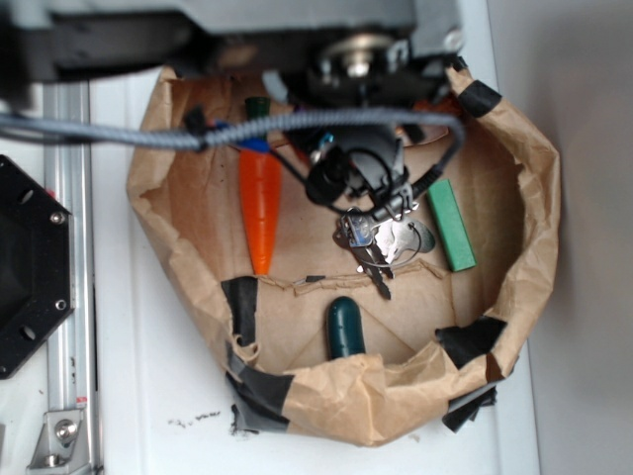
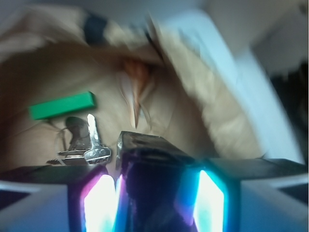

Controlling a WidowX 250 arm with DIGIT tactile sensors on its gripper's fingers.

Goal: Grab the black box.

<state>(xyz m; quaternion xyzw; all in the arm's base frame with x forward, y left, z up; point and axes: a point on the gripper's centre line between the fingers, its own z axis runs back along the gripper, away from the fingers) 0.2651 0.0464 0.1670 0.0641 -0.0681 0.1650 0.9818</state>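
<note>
In the wrist view, the black box (image 2: 154,179) is sitting at lower centre, wedged between the two glowing fingers (image 2: 99,205), which are pinching its shiny sides; one pad is lighting up pink-white on the left, the other cyan on the right. The box's top face is catching a dull gleam, and it is hiding most of the gap. Just left of it a bunch of metal keys (image 2: 84,145) is lying on the brown paper, and beyond them, at middle left, the flat green block (image 2: 62,105) is lying on its long side. The view is blurred, and an orange shape in the fold at upper centre is too smeared to name.

In the exterior view, the gripper (image 1: 371,213) is hanging over the middle of the crumpled paper bag (image 1: 524,228), covering the box from sight. The keys (image 1: 381,242) are showing just below it. The orange carrot (image 1: 261,208) is lying to the left, the green block (image 1: 451,225) to the right, and the dark green capsule (image 1: 345,327) near the lower rim. The bag is resting on a white surface (image 1: 158,396).
</note>
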